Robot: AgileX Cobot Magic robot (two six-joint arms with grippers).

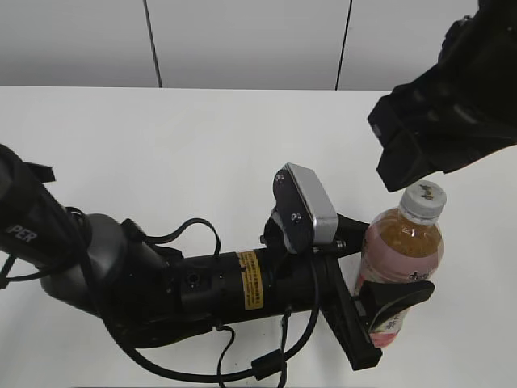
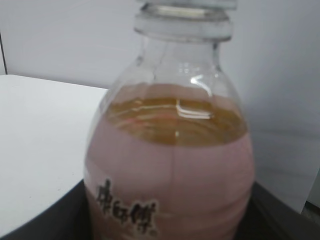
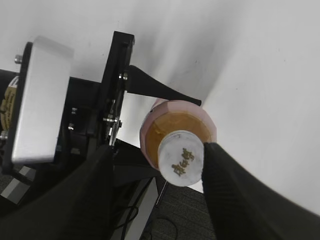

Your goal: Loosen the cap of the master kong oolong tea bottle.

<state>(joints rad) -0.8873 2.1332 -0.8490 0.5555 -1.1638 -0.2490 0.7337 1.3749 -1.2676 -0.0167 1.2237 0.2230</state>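
Between black end effector (image 1: 386, 271) fingers, clear ribbed bottle (image 1: 400, 250).

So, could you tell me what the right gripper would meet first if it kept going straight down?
Most likely the cap of the bottle: it sits between the open right gripper fingers, though depth is unclear.

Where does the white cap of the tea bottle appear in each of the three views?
Exterior view: the cap is at right of centre, under the right gripper.
Left wrist view: only its lower rim shows, at the top edge.
Right wrist view: low centre, between the fingers.
Shared landmark: the pink label.
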